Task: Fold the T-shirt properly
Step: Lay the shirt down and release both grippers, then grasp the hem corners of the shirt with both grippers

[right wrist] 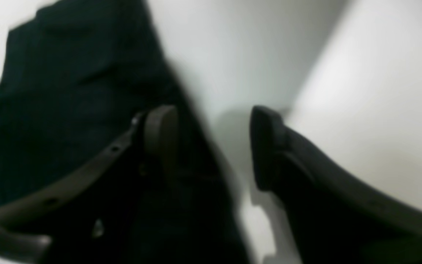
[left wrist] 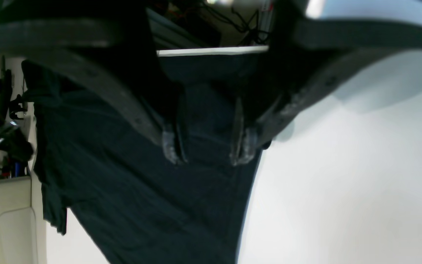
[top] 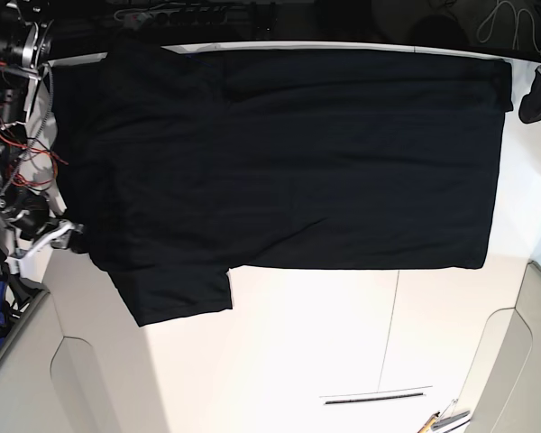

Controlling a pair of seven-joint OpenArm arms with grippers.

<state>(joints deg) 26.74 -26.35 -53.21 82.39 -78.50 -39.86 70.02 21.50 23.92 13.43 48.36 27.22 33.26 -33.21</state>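
Observation:
The black T-shirt (top: 288, 153) lies spread flat on the white table (top: 298, 352), plain side up; no print shows. One sleeve (top: 176, 293) points toward the front. My left gripper (left wrist: 208, 150) is open, its fingertips high over the cloth (left wrist: 123, 183) just inside the shirt's edge. In the base view it (top: 534, 95) sits by the shirt's far right corner. My right gripper (right wrist: 213, 143) is open and straddles the shirt's edge (right wrist: 50, 91), one finger (right wrist: 161, 135) over cloth and the other over bare table. In the base view it (top: 68, 236) is at the shirt's left side.
Loose wires and electronics (top: 9, 135) crowd the left edge of the table. Pens (top: 446, 419) and a thin dark strip (top: 374, 395) lie near the front right. The table's far edge (left wrist: 213, 51) shows beyond the shirt.

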